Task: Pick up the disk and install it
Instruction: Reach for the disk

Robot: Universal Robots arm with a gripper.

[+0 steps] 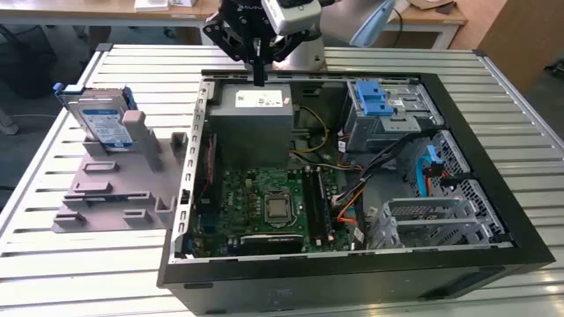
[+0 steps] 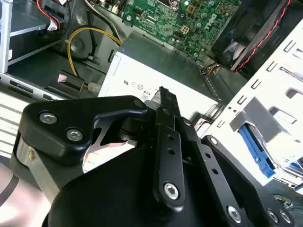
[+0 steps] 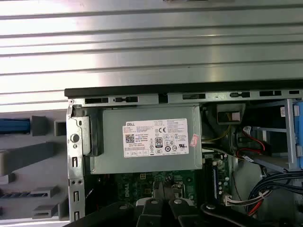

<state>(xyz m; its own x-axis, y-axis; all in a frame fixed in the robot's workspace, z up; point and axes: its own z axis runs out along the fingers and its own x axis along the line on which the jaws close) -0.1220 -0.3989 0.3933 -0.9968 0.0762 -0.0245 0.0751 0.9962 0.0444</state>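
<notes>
Exterior view: my claw [image 1: 259, 80] hangs over the far end of the open computer case [image 1: 352, 274], fingers pointing straight down at the grey power supply [image 1: 255, 109] and just above its far edge. The fingers are pressed together with nothing between them; both wrist views agree, showing the black fingertips closed and empty, in the second against the power supply's white sticker [image 3: 156, 138]. The disk [image 1: 102, 122] is well apart from me, outside the case on the exterior view's left. It stands on edge in a grey holder [image 1: 115, 191] at that holder's far end, label facing out, blue frame around its rim. Holder and case both sit on the slatted metal table [image 1: 53, 264]. Inside the case, the green circuit board [image 1: 264, 198] lies nearer than the power supply. A blue bracket [image 1: 374, 99] tops the metal drive cage [image 1: 387, 122] at the far corner on the exterior view's right, with bundled cables [image 1: 387, 168] running near it.
</notes>
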